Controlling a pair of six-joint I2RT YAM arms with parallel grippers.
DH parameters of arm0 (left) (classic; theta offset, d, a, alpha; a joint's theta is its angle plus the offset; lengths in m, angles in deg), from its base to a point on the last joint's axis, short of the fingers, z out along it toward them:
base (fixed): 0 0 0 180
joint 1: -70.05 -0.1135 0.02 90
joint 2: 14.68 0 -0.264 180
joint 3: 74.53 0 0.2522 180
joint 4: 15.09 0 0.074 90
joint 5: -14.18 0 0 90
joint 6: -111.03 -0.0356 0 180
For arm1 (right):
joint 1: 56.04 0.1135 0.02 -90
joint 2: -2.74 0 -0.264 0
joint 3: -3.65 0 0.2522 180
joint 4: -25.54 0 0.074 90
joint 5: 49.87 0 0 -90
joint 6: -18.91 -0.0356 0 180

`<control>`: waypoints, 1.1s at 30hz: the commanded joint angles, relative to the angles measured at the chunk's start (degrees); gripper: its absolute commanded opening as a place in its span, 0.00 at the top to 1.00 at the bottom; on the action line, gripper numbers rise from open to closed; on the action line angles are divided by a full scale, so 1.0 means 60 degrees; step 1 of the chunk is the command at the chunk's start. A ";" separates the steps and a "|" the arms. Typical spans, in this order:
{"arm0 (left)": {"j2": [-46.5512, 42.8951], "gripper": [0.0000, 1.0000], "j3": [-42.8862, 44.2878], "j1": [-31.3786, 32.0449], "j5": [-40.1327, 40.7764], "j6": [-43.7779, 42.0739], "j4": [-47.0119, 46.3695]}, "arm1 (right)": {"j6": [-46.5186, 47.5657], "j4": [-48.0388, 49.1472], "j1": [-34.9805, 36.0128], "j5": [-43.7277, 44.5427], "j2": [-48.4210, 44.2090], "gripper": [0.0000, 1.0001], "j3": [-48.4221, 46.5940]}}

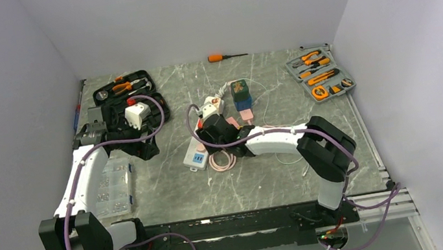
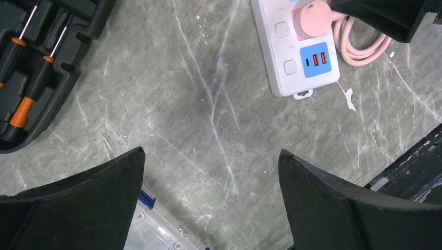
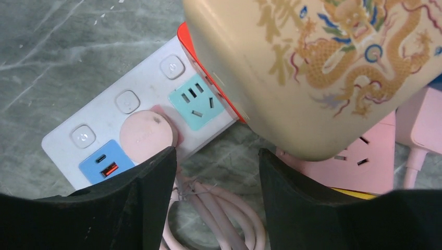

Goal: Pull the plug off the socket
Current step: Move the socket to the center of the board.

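A white power strip lies at mid table. It also shows in the left wrist view and the right wrist view. A round pink plug sits in its socket, and it shows in the left wrist view too. Its pink cord is coiled beside the strip. My right gripper is open just above the strip's edge. Its left finger is at the plug's rim, and the plug is not between the jaws. My left gripper is open and empty over bare table left of the strip.
A cream dragon-printed box and a pink power strip crowd the right gripper. A black tool case, a clear parts organizer, a grey tool tray and an orange screwdriver lie around.
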 commanded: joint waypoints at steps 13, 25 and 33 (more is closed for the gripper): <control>-0.0287 0.01 0.0161 0.0007 -0.0092 0.0147 -0.0157 | -0.1367 0.1148 0.0167 -0.1348 -0.0784 0.68 0.2050; -0.0504 0.01 -0.0098 0.0011 -0.0129 0.0199 -0.0267 | -0.1711 0.0637 0.0526 -0.1266 -0.2541 0.74 0.3666; -0.0514 0.01 -0.0143 0.0009 -0.0215 0.0298 -0.0327 | -0.1472 0.0268 0.0645 -0.0826 -0.3255 0.46 0.3490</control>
